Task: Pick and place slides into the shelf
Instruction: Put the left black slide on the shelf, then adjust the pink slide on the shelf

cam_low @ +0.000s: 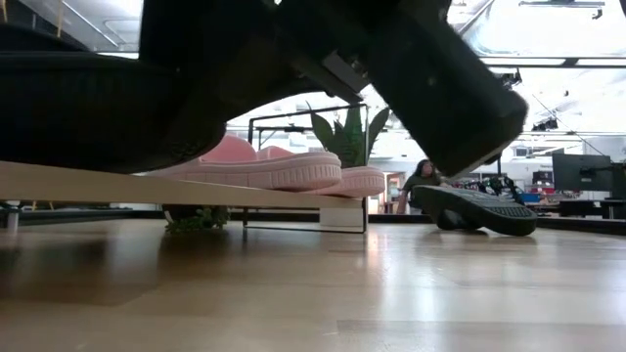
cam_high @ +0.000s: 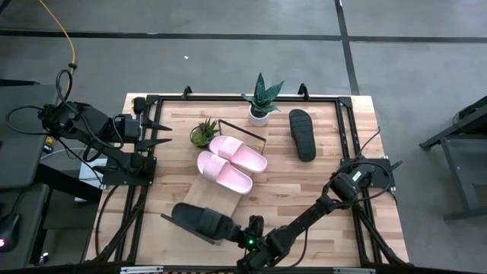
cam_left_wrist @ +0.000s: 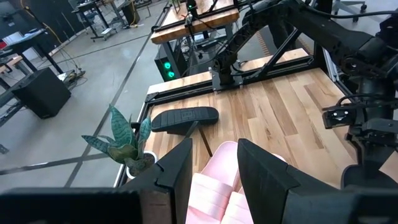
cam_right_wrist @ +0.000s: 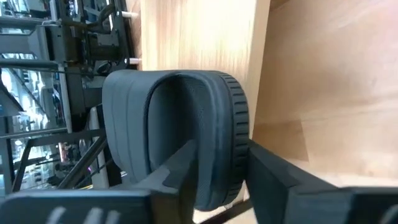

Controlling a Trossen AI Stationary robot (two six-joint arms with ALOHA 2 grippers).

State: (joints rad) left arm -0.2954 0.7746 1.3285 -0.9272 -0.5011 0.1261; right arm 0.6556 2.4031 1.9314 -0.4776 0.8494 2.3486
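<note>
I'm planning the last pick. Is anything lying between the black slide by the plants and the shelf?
Nothing visible blocks it. The black slide lies on bare tabletop beside the shelf, clear of the potted plant; the pink slides already occupy the shelf's far end.

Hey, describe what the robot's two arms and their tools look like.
Both arms are dark, near-black, jointed links with black cables along them. The right arm shows a small green light near its wrist. The left tool has two flat, blocky dark fingers; the right tool has the same angular dark fingers.
</note>
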